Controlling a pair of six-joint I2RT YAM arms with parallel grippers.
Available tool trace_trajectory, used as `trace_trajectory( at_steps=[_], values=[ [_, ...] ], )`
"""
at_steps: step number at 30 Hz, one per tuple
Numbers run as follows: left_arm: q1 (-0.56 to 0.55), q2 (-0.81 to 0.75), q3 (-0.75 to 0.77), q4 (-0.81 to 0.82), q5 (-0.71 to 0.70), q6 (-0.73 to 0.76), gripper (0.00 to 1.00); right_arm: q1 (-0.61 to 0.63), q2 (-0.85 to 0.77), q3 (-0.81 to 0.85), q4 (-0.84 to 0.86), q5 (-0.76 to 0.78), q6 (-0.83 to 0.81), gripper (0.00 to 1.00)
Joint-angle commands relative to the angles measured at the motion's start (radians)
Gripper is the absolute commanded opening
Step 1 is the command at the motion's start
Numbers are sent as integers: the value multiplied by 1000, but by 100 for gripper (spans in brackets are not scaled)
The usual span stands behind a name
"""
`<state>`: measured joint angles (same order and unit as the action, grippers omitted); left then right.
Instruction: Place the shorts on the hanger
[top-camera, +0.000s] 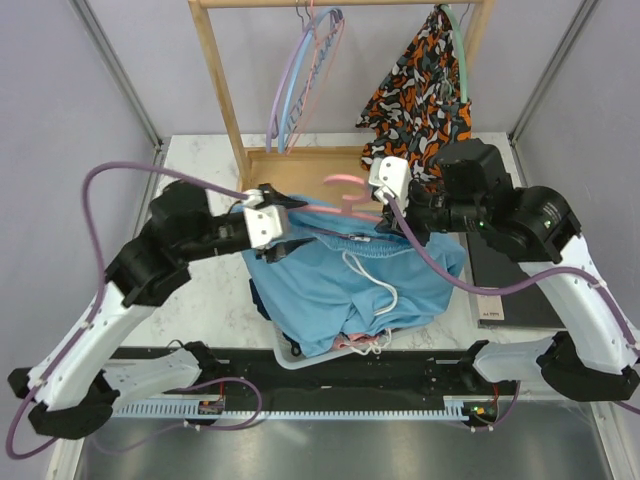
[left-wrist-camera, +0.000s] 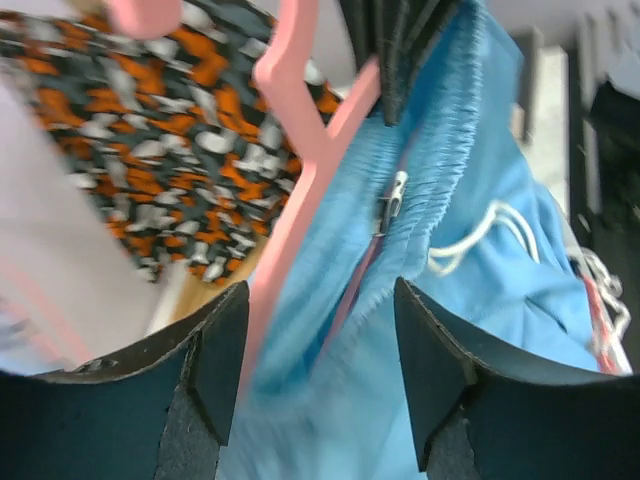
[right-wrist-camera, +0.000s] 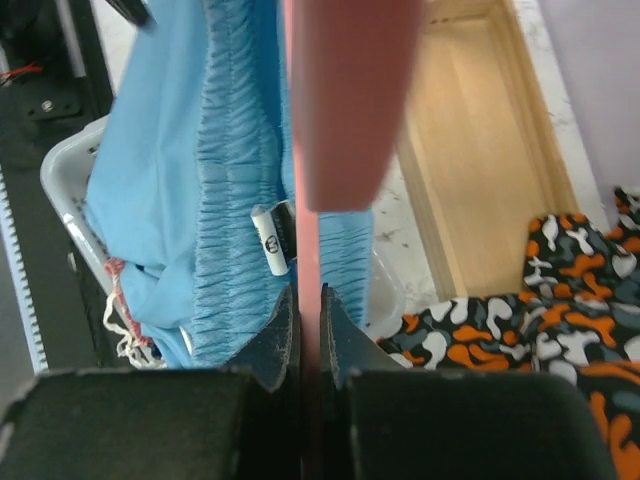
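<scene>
Now right jaws clamped on hanger (right-wrist-camera: 345, 100) arm; left jaws apart, shorts (left-wrist-camera: 330, 380) fabric between them.

Arms of thin pink plastic hanger (top-camera: 343, 181) visible over light sky-blue fabric shorts (top-camera: 350, 285), white plastic basket (top-camera: 290, 355) mostly covered beneath them

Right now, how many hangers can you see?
4. Pink hanger in the right gripper; lilac hanger and blue hanger together on the rail's left; green hanger at its right, carrying the patterned garment. More may hide in that bunch.
</scene>
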<state>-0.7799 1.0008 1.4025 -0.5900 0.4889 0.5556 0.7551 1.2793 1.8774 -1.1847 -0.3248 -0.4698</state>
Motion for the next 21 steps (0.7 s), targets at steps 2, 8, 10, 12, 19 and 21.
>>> trace_trajectory(
  at_steps=[2, 8, 10, 12, 19, 21],
  values=[
    [1, -166, -37, 193, -222, -204, 71, -19, -37, 100, 13, 252, 198, 0],
    [2, -271, -169, 182, -279, -195, 77, -90, -104, 8, -7, 463, 334, 0],
    [2, -281, -184, 164, -256, -192, 77, -134, -110, 3, -38, 426, 346, 0],
    [2, -283, -207, 167, -234, -192, 77, -149, -113, 5, -62, 368, 356, 0],
    [1, -264, -240, 183, -194, -223, 77, -258, 50, 190, -23, 435, 450, 0],
    [2, -268, -249, 194, -191, -233, 77, -299, 112, 310, -3, 435, 470, 0]
  ],
)
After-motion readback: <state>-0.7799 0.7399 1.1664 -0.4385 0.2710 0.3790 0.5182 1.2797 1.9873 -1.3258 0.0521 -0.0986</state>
